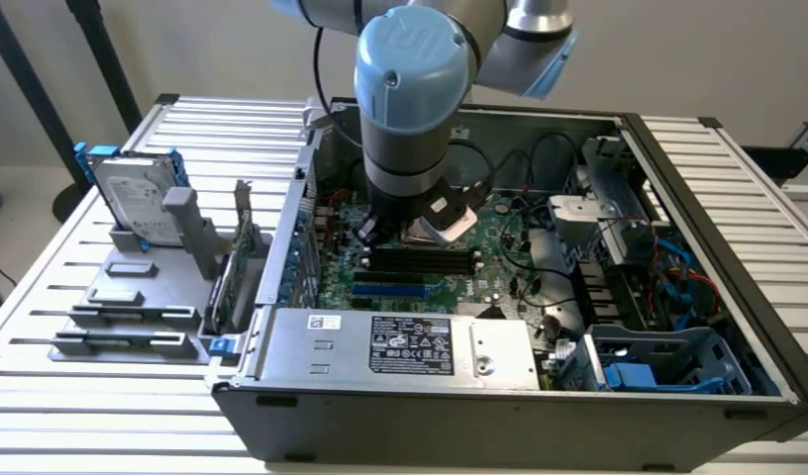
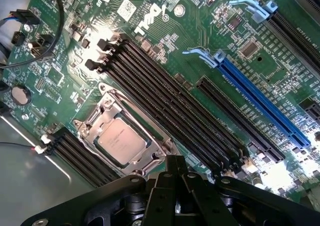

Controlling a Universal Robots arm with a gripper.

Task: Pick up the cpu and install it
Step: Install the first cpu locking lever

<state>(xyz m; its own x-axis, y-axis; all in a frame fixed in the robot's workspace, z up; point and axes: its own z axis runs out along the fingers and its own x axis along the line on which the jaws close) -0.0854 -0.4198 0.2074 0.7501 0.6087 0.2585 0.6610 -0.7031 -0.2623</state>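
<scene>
The cpu [image 2: 121, 141], a small square chip with a silver-grey top, lies flat in the metal-framed socket [image 2: 100, 113] on the green motherboard [image 2: 165, 36]. My gripper [image 2: 175, 162] hovers just beside the socket; its black fingers are pressed together with nothing between them. In the exterior view my arm reaches down into the open computer case [image 1: 510, 396], and the gripper [image 1: 411, 230] is low over the motherboard's middle.
Black memory slots [image 2: 165, 101] run beside the socket, and a blue expansion slot [image 2: 260, 101] lies farther off. The power supply [image 1: 397, 341] and case walls hem the board in. A hard drive [image 1: 134, 193] and grey bars [image 1: 127, 317] stand on the table at the exterior view's left.
</scene>
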